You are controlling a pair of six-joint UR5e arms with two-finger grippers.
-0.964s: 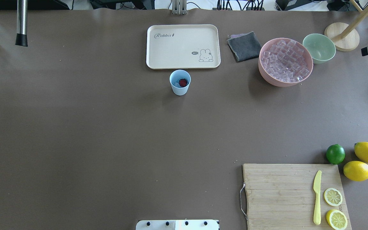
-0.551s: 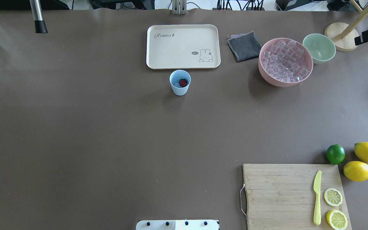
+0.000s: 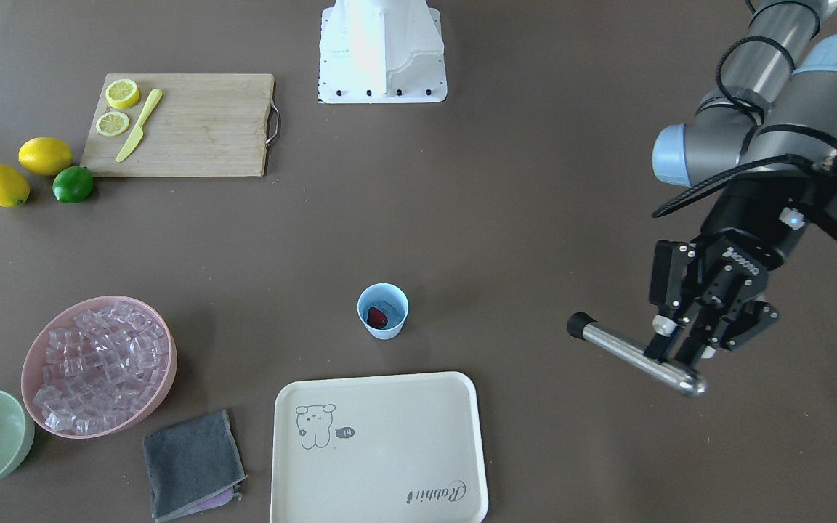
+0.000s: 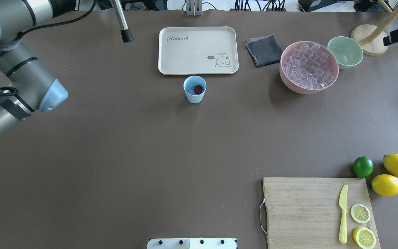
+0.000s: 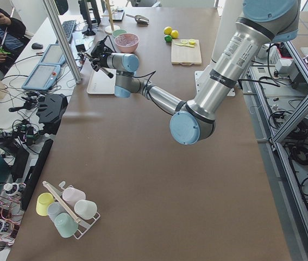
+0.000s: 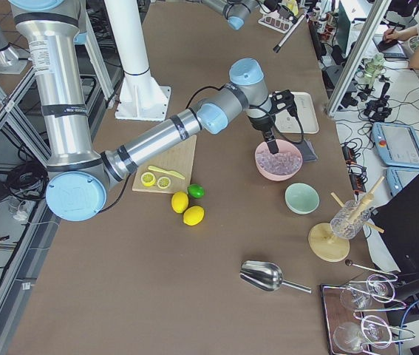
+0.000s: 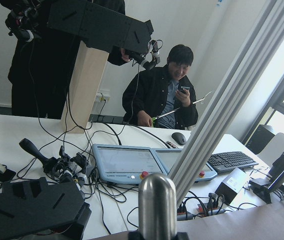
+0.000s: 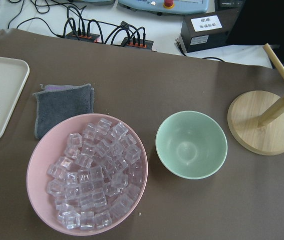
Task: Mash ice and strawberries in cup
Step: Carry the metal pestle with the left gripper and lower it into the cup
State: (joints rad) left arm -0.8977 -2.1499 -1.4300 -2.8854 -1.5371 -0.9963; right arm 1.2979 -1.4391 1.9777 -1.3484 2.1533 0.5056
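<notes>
The light-blue cup (image 4: 194, 89) stands just in front of the tray; it also shows in the front view (image 3: 383, 311). In it lie a red strawberry (image 4: 198, 89) (image 3: 376, 317) and a clear ice cube (image 4: 190, 91). More ice (image 4: 309, 65) (image 8: 94, 175) fills the pink bowl (image 3: 164, 341). My left gripper (image 3: 680, 349) is shut on a steel muddler (image 3: 629, 350) with a black tip (image 4: 127, 36), held in the air left of the tray, apart from the cup. My right gripper (image 6: 270, 133) hangs above the pink bowl; I cannot tell if it is open.
A cream rabbit tray (image 4: 198, 50), a grey cloth (image 4: 264, 50) and a mint-green bowl (image 4: 344, 52) line the far edge. A cutting board (image 4: 299, 211) with a yellow knife and lemon slices, two lemons and a lime (image 4: 362, 166) sit near right. A wooden stand (image 4: 370, 39) is far right.
The muddler has swung right along the far edge, from the far left corner to beside the tray. My left arm has come into the overhead view. The cup has not moved.
</notes>
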